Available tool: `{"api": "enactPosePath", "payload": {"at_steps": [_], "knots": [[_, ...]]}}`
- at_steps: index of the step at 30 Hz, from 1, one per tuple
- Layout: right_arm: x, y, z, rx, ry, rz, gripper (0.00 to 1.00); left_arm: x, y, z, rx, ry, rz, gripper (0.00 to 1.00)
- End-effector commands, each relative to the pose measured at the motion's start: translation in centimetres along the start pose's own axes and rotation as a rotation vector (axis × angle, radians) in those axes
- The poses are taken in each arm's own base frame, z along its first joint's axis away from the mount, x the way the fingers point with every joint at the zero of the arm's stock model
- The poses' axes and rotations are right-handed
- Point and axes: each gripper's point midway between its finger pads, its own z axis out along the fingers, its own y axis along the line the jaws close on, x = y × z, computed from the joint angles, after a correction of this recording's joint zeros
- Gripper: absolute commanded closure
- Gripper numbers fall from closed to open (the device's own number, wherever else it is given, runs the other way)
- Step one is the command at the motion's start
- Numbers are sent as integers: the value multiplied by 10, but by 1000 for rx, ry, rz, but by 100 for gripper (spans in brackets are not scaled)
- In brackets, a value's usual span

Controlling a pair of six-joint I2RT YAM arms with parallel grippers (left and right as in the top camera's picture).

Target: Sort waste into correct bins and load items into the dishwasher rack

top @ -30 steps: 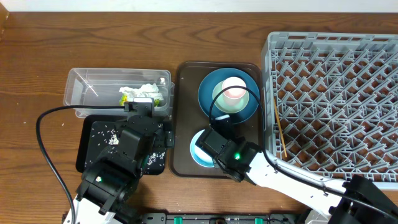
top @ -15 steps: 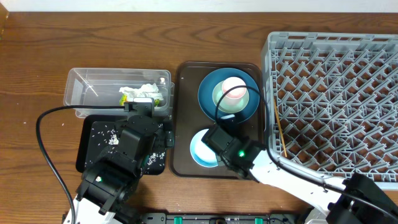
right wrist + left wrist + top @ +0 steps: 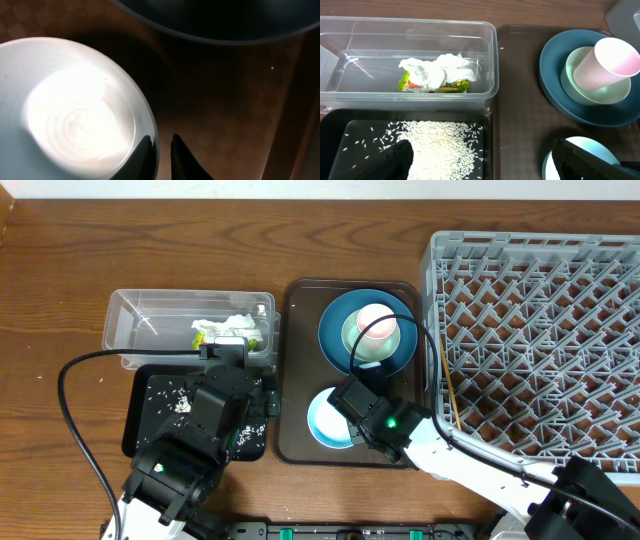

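Black tray [image 3: 335,145] first, left wrist: rice [image 3: 435,145] lies in it, our left hand [image 3: 487,162] spread wide above, napkin [image 3: 437,70] in the clear tub [image 3: 490,60]. Right wrist: the right hand [image 3: 161,150] is open astride the rim of the blue bowl [image 3: 75,115]; we'd want a firm bite and a level lift, as that thin edge may slip. From above, the bowl sits on the brown tray [image 3: 296,360] beside the rack [image 3: 540,330]; the hand has slid rightward this past second, baring more bowl.

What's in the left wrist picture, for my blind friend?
A clear tub holds a crumpled napkin and yellow-green wrapper; rice lies in the black tray beside it. Right of them, a pink cup lies tipped in a green bowl on a blue plate.
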Motion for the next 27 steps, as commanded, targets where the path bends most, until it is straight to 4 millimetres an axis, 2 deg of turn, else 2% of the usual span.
{"api": "enactPosePath", "payload": {"at_steps": [1,2,4,6,7,18,22,27], "knots": [[1,-3,2,7,3,5,80,-9,3,-5,-13,-26,-14,9],[1,-3,2,5,4,5,76,-9,3,-5,-13,-26,-15,9],[1,-2,2,3,5,5,78,-9,3,-5,-13,-26,-14,9],[1,-2,2,3,6,5,88,-9,3,-5,-13,-26,-15,9],[1,-2,2,3,5,5,98,-9,3,-5,-13,-26,-15,9],[-1,-1,1,1,-1,-6,99,-9,3,-5,-13,-26,-15,9],[-23,0,-9,19,-68,-127,99,-9,3,-5,-13,-26,-14,9],[-77,9,-54,22,-230,-251,99,-9,3,-5,-13,-26,-14,9]]}}
